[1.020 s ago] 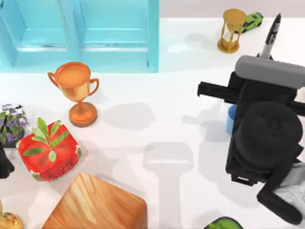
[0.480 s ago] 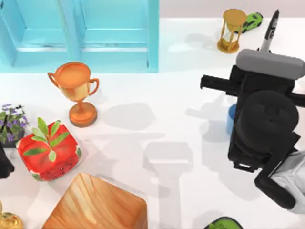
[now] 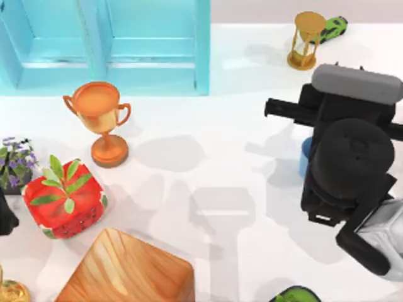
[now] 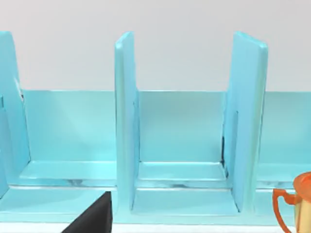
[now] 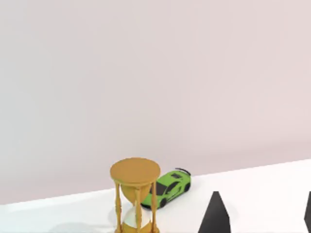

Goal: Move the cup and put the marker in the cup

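Note:
My right arm [image 3: 350, 179] hangs over the right side of the table. It covers most of the cup [image 3: 305, 157], of which a light-blue sliver shows at the arm's left edge. The marker is hidden. In the right wrist view the right gripper [image 5: 261, 217] is open. Its two black fingertips [image 5: 214, 216] stand wide apart with nothing between them, pointing toward the table's back edge. My left arm [image 3: 5, 217] is parked at the table's left edge.
A gold hourglass [image 3: 306, 39] and a green toy car [image 3: 332, 27] stand at the back right. A blue shelf rack [image 3: 104, 44] fills the back left. An orange trophy [image 3: 101, 119], a red pot with a plant [image 3: 64, 198], purple flowers [image 3: 14, 162] and a wooden block [image 3: 126, 270] crowd the left.
The marker stuck up beyond the right wrist in both earlier frames and is now out of sight. The right arm first shifted slightly toward the back, then held still.

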